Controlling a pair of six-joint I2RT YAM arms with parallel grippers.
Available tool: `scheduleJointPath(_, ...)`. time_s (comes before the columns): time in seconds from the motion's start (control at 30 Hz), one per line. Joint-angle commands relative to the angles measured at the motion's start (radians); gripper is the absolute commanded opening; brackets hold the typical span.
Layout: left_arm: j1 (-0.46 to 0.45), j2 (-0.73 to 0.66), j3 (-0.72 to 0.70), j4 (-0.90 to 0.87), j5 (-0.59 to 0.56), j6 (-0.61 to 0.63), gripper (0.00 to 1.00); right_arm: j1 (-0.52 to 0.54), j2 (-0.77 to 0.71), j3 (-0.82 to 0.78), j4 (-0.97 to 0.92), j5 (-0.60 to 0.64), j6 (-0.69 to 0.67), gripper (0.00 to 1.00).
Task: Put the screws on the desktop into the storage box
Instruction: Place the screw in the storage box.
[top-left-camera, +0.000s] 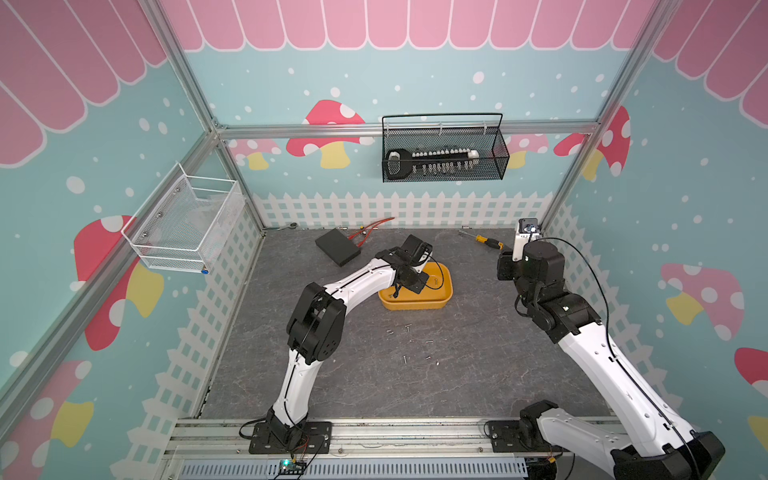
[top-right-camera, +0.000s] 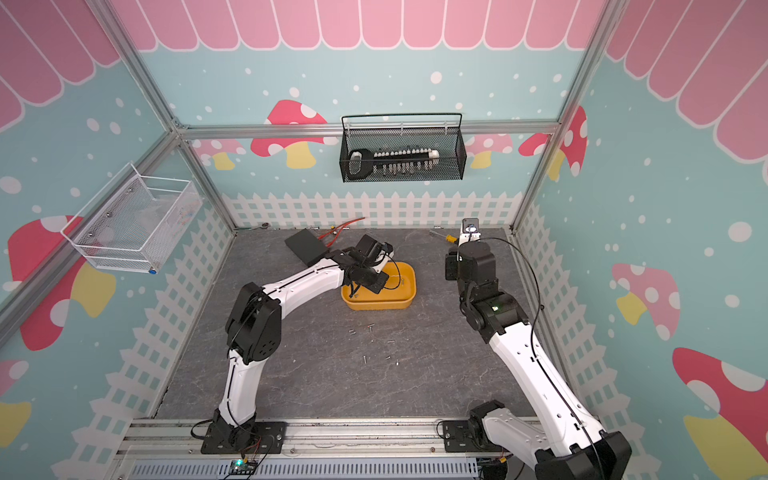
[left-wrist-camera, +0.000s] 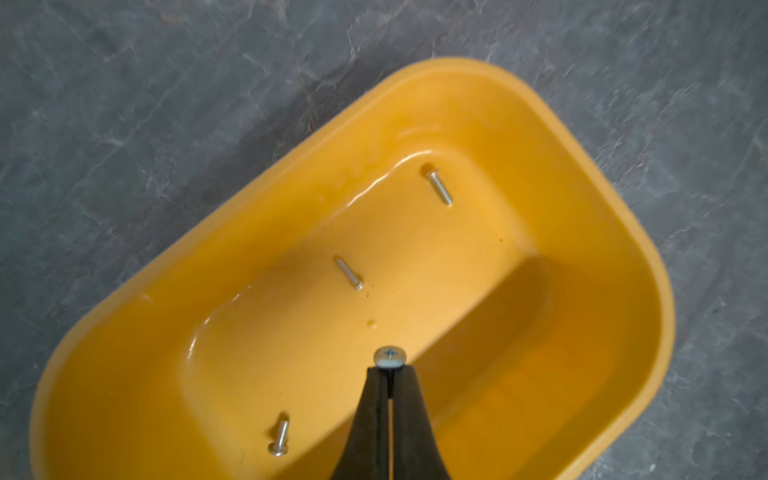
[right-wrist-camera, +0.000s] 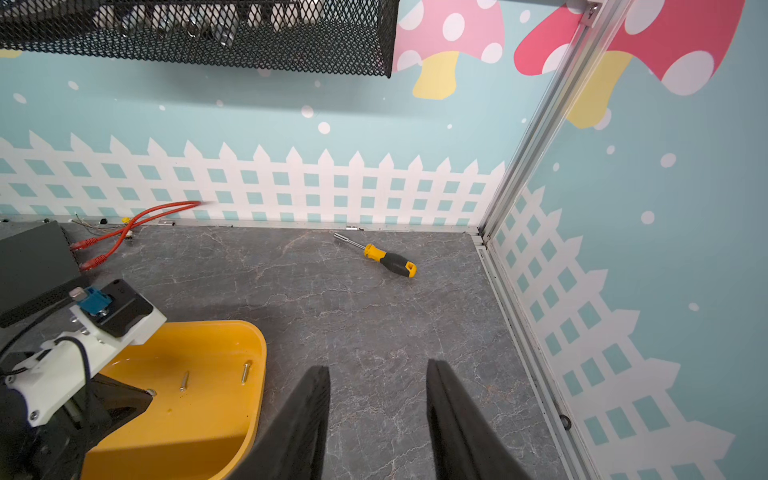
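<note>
The yellow-orange storage box (top-left-camera: 415, 304) (top-right-camera: 380, 305) stands mid-desktop (top-left-camera: 478, 374). My left gripper (left-wrist-camera: 390, 370) hangs over the box's inside, shut on a silver screw (left-wrist-camera: 390, 357) whose cross-slot head sticks out past the fingertips. Three screws lie on the box floor (left-wrist-camera: 439, 187) (left-wrist-camera: 349, 273) (left-wrist-camera: 279, 438). Several more screws lie scattered on the desktop in front of the box in both top views (top-left-camera: 409, 327) (top-right-camera: 365, 359). My right gripper (right-wrist-camera: 378, 365) stands open and empty above bare desktop to the right of the box (right-wrist-camera: 249, 349).
A yellow-and-black screwdriver (top-left-camera: 488, 241) (right-wrist-camera: 390, 262) lies at the back right. A black flat box (top-left-camera: 337, 247) and red cables (top-left-camera: 374, 226) sit at the back left. A black mesh basket (top-left-camera: 444, 158) hangs on the back wall, a white one (top-left-camera: 187, 224) on the left wall.
</note>
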Motion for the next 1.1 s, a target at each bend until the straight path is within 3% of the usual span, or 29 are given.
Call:
scheduleJointPath(0.0,0.017,0.028,0.052,-0.048,-0.029,-0.013,0.0,-0.006,0.006,-0.016,0.014,-0.014,0.018,0.44)
scheduleJointPath(0.4,0.048,0.205,0.249,-0.176,-0.1,-0.022,0.0,-0.006,0.025,-0.025,0.02,-0.033,0.032,0.44)
scheduleJointPath(0.87,0.058,0.26,0.269,-0.191,-0.074,-0.031,0.0,-0.006,0.017,-0.033,0.02,-0.032,0.033,0.44)
scheduleJointPath(1.07,0.057,0.248,0.264,-0.19,-0.077,-0.034,0.24,-0.006,0.014,-0.026,0.018,-0.032,0.032,0.44)
